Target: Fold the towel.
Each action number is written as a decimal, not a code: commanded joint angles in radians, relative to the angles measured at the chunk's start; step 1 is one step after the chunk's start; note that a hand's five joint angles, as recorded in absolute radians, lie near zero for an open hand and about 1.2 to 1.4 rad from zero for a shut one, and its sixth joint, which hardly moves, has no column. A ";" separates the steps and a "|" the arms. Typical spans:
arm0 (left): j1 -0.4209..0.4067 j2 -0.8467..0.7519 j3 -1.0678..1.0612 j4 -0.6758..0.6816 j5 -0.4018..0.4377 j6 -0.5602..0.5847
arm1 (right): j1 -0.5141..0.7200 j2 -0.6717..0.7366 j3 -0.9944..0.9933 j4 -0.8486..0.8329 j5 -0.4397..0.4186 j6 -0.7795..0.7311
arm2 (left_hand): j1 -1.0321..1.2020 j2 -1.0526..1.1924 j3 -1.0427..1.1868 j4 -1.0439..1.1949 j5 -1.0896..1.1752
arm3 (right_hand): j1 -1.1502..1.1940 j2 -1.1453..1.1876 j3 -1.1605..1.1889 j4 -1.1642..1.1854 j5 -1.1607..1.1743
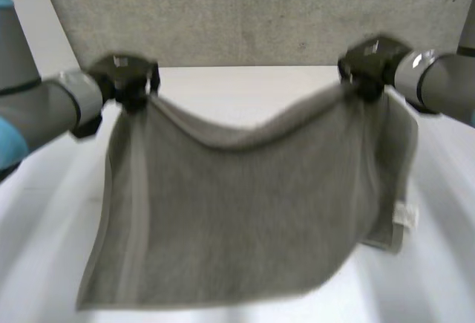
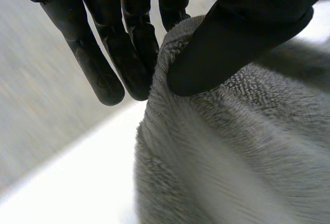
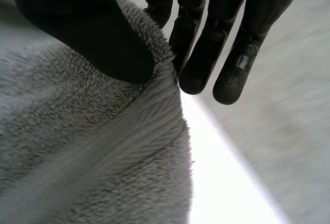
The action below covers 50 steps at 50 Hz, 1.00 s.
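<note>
The left arm [image 1: 37, 108] and the right arm [image 1: 445, 82] reach in from either side of the towel [image 1: 245, 219], both roughly level, wrists turned inward; the left hand [image 1: 126, 85] sits at the towel's upper left corner, its thumb [image 2: 247, 33] pressed down on the pile and pinching the corner against straight fingers [image 2: 103, 64] behind it; the right hand [image 1: 371, 63] mirrors this at the towel's upper right corner, thumb [image 3: 93, 33] on top and fingers [image 3: 206, 54] straight behind the edge, gripping the cloth; the towel is grey and plush, held up and spread between the two hands, its top edge sagging in the middle, its lower edge hanging nearest the camera; a small white label [image 1: 404, 215] shows on the towel's right edge; one towel, two hands, one label; the white table [image 1: 438, 263] lies beneath the towel, and a grey wall [image 1: 252, 11] stands beyond the towel.
</note>
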State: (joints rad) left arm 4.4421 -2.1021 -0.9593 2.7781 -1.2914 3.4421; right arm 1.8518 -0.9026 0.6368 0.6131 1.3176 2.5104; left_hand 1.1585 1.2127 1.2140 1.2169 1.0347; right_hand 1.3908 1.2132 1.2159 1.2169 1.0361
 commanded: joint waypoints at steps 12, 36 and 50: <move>0.009 0.076 0.274 0.452 -0.230 -0.155 | -0.011 -0.173 -0.131 -0.503 0.111 0.331 | 0.238 0.184 0.182 0.179 0.187 | 0.005 0.183 0.180 0.179 0.186; 0.016 -0.042 -0.554 0.574 -0.135 0.018 | 0.000 0.111 0.424 -0.400 0.014 0.125 | 0.238 0.184 0.182 0.179 0.187 | 0.005 0.183 0.180 0.179 0.186; 0.002 0.145 -0.728 0.592 -0.134 0.066 | -0.016 -0.099 0.668 -0.428 -0.020 0.117 | 0.238 0.184 0.182 0.179 0.187 | -0.374 -0.197 -0.199 -0.200 -0.194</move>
State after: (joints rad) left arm 4.4557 -2.0457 -1.6385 3.3604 -1.4251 3.5124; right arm 1.8388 -0.8767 1.2029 0.1914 1.3224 2.6255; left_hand 1.1585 1.2152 1.2163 1.2172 1.0355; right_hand 1.3266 1.1611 1.1601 1.1695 0.9982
